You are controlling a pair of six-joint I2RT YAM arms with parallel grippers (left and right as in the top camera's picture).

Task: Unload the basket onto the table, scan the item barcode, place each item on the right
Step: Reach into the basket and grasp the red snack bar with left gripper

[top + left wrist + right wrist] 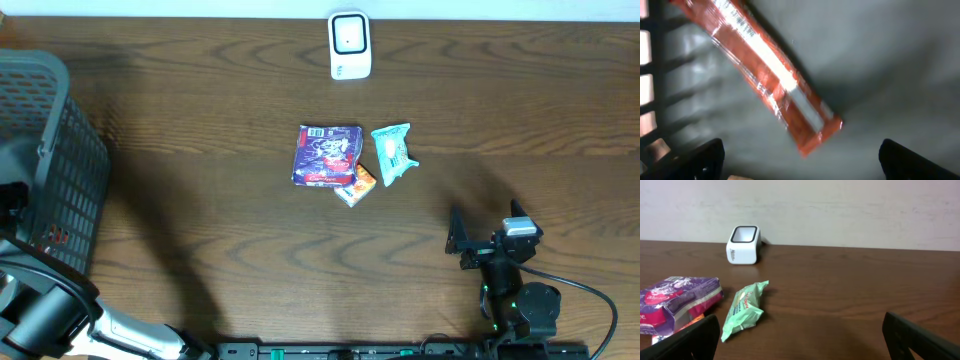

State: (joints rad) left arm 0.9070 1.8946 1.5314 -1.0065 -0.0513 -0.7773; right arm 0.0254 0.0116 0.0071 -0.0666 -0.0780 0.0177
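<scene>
Ahead of the right gripper (801, 345) and to its left, on the table (865, 290), lies a pouch (746, 309). A large packet (677, 300) is just beside the pouch, farther left, a small packet (675, 327) is tucked partly under that packet's nearer edge, closest to the gripper, and the scanner (743, 245) stands well behind them all, at the table's far edge by the wall (840, 210). A basket (60, 170) sits at the table's left end, well apart from this group, and the left gripper (800, 165) hangs inside it, over its floor, where a long wrapped bar (765, 75) lies slantwise ahead of the fingers, running from far left towards the middle.
</scene>
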